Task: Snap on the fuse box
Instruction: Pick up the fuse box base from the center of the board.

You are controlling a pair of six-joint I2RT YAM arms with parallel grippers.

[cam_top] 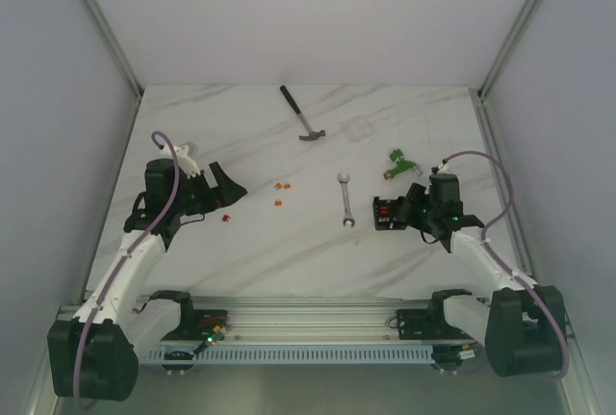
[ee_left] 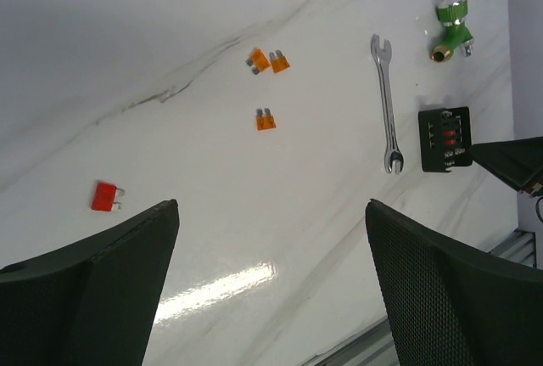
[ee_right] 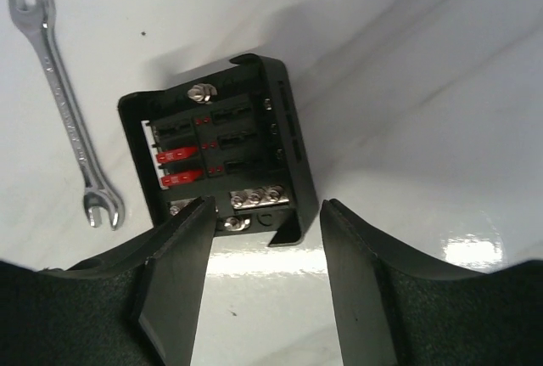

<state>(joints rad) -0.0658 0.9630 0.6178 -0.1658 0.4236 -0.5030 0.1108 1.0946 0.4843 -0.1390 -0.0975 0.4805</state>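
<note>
The fuse box [ee_right: 216, 149] is a small black open box with two red fuses in its slots, lying flat on the marble table [cam_top: 289, 251]. My right gripper [ee_right: 263, 211] is open at the box's near end. Its left finger [ee_right: 182, 247] overlaps the box's near left corner, and a thin gap separates its right finger [ee_right: 348, 247] from the box's right wall. From above, the fuse box [cam_top: 386, 213] sits just left of the right gripper [cam_top: 410, 209]. My left gripper [cam_top: 229, 190] is wide open over bare table at the left, holding nothing. The left wrist view also shows the fuse box [ee_left: 445, 138] far to the right.
A steel wrench [cam_top: 346, 201] lies left of the box. A green connector piece [cam_top: 397, 165] sits behind it. A hammer [cam_top: 303, 115] and a faint clear square piece [cam_top: 358, 128] lie further back. Three orange fuses [ee_left: 266, 119] and a red fuse [ee_left: 106, 198] are loose near the left gripper.
</note>
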